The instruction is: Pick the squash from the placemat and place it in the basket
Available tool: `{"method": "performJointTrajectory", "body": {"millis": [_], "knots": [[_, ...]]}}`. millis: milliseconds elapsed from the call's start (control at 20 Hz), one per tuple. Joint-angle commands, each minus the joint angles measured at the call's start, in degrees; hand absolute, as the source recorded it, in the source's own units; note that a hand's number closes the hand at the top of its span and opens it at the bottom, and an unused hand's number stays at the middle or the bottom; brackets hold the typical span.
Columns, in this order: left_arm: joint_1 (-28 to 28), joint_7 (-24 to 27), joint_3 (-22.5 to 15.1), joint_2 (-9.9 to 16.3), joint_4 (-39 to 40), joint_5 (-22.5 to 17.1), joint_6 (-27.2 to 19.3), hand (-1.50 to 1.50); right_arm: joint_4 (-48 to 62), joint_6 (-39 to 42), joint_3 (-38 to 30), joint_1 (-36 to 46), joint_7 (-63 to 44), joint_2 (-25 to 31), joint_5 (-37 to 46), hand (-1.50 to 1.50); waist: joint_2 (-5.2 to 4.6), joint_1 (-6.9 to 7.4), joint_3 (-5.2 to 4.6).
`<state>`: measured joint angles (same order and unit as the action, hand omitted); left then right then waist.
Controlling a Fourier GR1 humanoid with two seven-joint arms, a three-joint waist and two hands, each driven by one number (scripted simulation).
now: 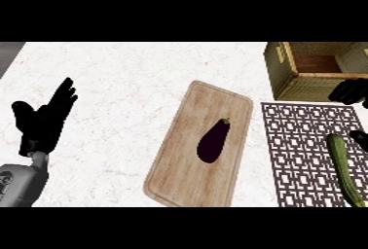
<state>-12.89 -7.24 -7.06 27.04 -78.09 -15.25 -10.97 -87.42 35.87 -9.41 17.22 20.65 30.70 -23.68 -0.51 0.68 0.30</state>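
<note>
Two hands on my rig, four items on the white marbled desk (129, 78). Item one: long green squash (343, 169), lying lengthwise on the right part of the placemat, untouched; its lower end runs toward the frame's bottom right. Item two: brown lattice-patterned rectangular placemat (298, 151), flat at the right side of the desk. Item three: woven olive-tan basket (302, 87) with a reddish-brown interior, at the upper right, just beyond the placemat's far edge. Item four: pale wooden cutting board (179, 170) near the centre, bearing a dark purple eggplant (212, 141), which is no part of my task. Left hand (43, 121): at the far left, fingers straight and spread, upright, holding nothing, well apart from everything; I log it as resting. Right hand (351, 91): only partly in view at the right edge, beside the basket's near rim; I cannot tell how its fingers are set. A small dark shape sits at the right edge near the squash's upper end; I cannot identify it. Step in hand, as I judge it: the approach, with no grasp made and the squash not yet lifted. Next move calls for bringing the right hand down over the squash's middle, closing across its narrow width, lifting clear of the placemat, then a short carry up to the basket.
</note>
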Motion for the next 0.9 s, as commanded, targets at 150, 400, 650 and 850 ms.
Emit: {"method": "performJointTrajectory", "body": {"millis": [150,400,650,850], "knots": [[1.5,-1.7,2.4,0.1,-0.4,-3.1,2.9,0.00,-6.5,1.9,3.1,-14.6,23.8,-2.0,21.8,-1.50,0.50,-1.05,-0.19],[1.3,-2.8,2.5,-2.5,-0.2,-0.9,1.8,0.00,-20.8,-1.2,0.3,-18.7,4.5,2.3,15.3,-1.50,0.72,-1.50,-0.34],[1.4,-1.3,2.6,-2.2,1.1,-0.3,1.9,0.00,-21.3,2.1,-3.9,-13.4,-7.7,15.9,17.6,-1.50,0.77,-2.15,-0.52],[1.7,-3.3,2.5,-2.0,-1.1,-0.8,1.8,0.00,-19.5,-0.9,-9.3,-10.2,-12.5,24.2,28.1,-1.50,0.70,-1.23,-0.43]]}}
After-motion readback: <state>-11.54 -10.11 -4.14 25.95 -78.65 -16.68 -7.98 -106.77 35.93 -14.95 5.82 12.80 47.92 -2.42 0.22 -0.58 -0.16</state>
